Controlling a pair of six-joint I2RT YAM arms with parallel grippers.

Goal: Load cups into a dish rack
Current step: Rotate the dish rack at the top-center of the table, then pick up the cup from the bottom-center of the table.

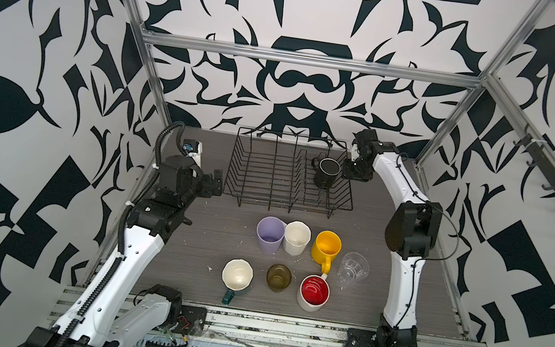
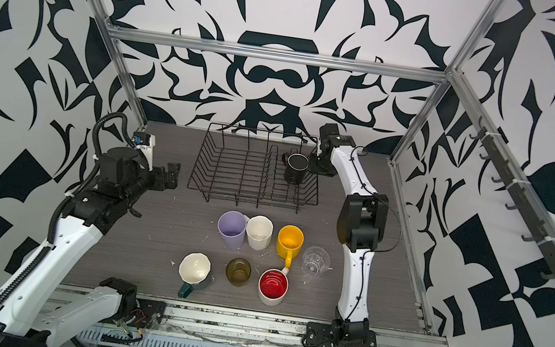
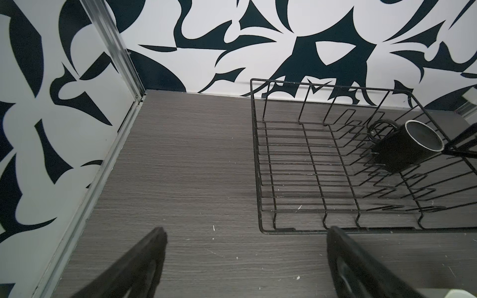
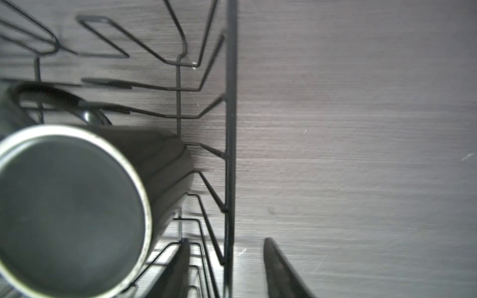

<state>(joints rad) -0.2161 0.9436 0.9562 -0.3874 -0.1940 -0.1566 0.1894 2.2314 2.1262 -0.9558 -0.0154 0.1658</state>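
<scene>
The black mug (image 1: pixel 327 173): where does it sit in both top views? asks the first.

Inside the dish rack (image 1: pixel 264 198), at its right end beside the prong row, the second replies. It stands mouth up, its axis near vertical, with the handle toward the rack's left. The rack's long side runs left to right along the back wall.

And the other cups?

Seven, all mouth up on the table (image 1: pixel 205 245) in front of the rack. The far row has the lilac tumbler (image 1: pixel 270 235), the white faceted mug (image 1: pixel 296 237) and the yellow mug (image 1: pixel 326 247), whose handle points to the near edge. The clear glass (image 1: pixel 353 268) stands a little nearer. The near row has the dark-green mug (image 1: pixel 237 276), handle also nearward, the olive-brown glass (image 1: pixel 278 278) and the red-inside mug (image 1: pixel 313 291).

The arms?

The right gripper (image 1: pixel 346 172) hangs just beside the black mug at the rack's right wall. The left gripper (image 1: pixel 214 183) is off the rack's left end.

The left wrist view?

The left gripper's fingers (image 3: pixel 154 247) spread wide over bare table, with nothing between them. The rack and mug lie beyond.

The right wrist view?

It looks down into the mug's mouth. The right gripper's fingers (image 4: pixel 178 268) are apart and the rack's rim wire runs between them. The mug sits outside the gap, ungripped.
</scene>
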